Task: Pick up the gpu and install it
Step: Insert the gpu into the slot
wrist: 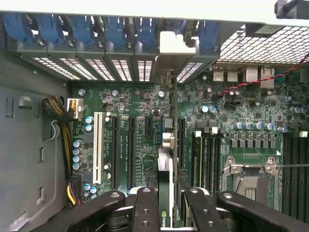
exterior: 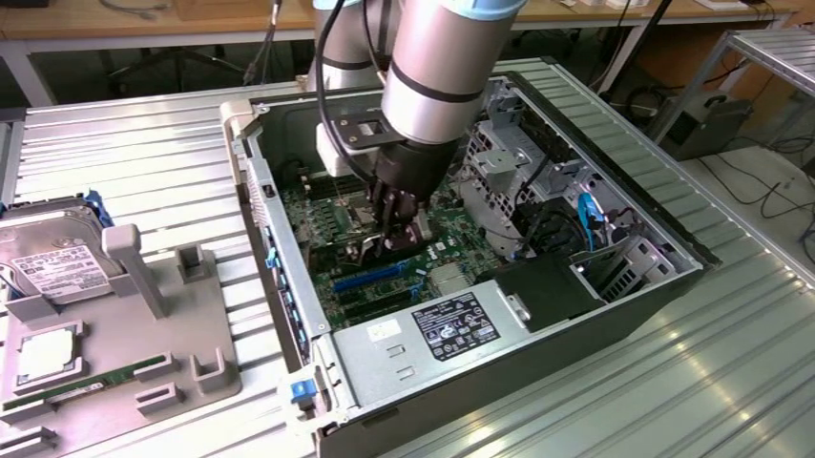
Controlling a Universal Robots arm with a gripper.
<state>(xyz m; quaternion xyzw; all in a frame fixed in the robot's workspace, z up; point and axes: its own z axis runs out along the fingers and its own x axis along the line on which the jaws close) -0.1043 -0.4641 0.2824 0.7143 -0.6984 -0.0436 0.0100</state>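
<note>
The gripper's (exterior: 393, 239) fingers (wrist: 145, 208) pinch the gpu (wrist: 164, 169) edge-down over the motherboard (wrist: 241, 111); insertion is in hand. Seating likely needs a straight, square press.

Exterior high, oblique; wrist close above shared motherboard (exterior: 324, 215) (wrist: 231, 111)

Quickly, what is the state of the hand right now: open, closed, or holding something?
Hand: closed, holding the gpu inside the computer case.
</note>
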